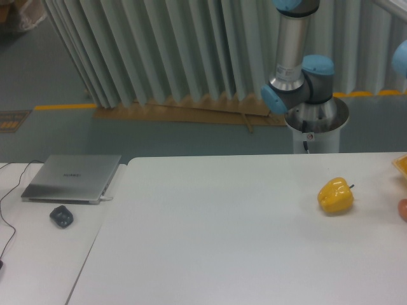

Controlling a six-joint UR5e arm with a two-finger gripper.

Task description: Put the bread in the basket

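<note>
The bread is out of view. The gripper is out of view too; only the arm's base, lower joints (pixel 299 89) and part of its forearm and wrist show, behind the table's far edge at the right. A yellow-orange corner (pixel 400 166) at the right edge may be part of the basket; I cannot tell. A small reddish thing (pixel 403 210) is cut off by the right edge below it.
A glossy yellow bell pepper (pixel 335 196) sits on the white table (pixel 210 235) at the right. A closed grey laptop (pixel 72 178) and a dark mouse (pixel 61 216) with cables lie on a second table at the left. A pleated curtain hangs behind.
</note>
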